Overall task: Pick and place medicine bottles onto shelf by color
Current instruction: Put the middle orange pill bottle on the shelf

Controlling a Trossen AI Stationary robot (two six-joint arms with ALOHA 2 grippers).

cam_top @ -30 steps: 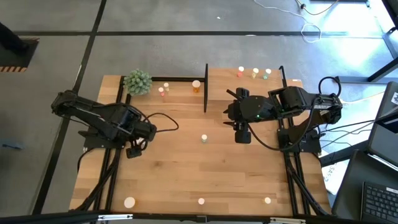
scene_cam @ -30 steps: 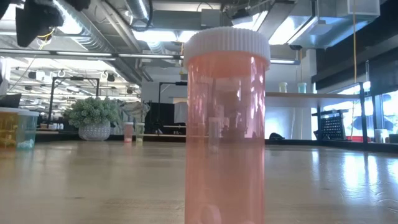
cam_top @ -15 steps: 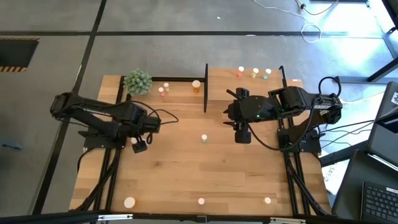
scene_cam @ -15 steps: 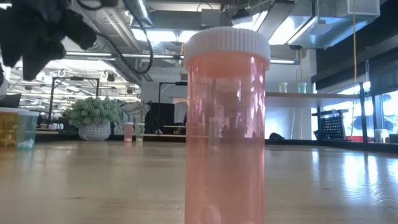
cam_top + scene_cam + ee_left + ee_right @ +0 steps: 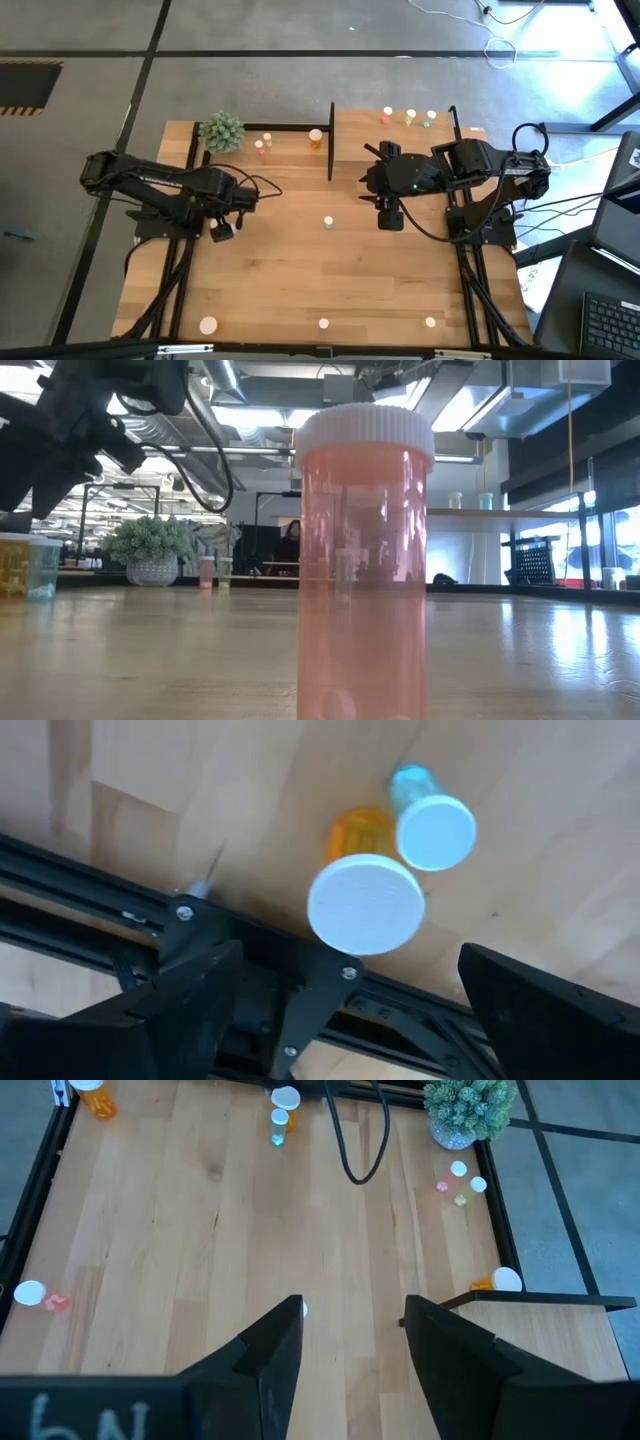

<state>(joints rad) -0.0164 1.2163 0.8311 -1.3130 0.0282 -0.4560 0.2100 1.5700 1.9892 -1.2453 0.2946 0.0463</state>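
Background shelf [image 5: 500, 512] sits half-hidden behind looming pink bottle [image 5: 364, 560].

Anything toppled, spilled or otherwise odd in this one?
Nothing stands out. Every bottle that shows stands upright with its cap on, including the pink bottle close to the low camera and the orange bottle under the open left gripper. No spill shows on the table. The right gripper holds nothing.
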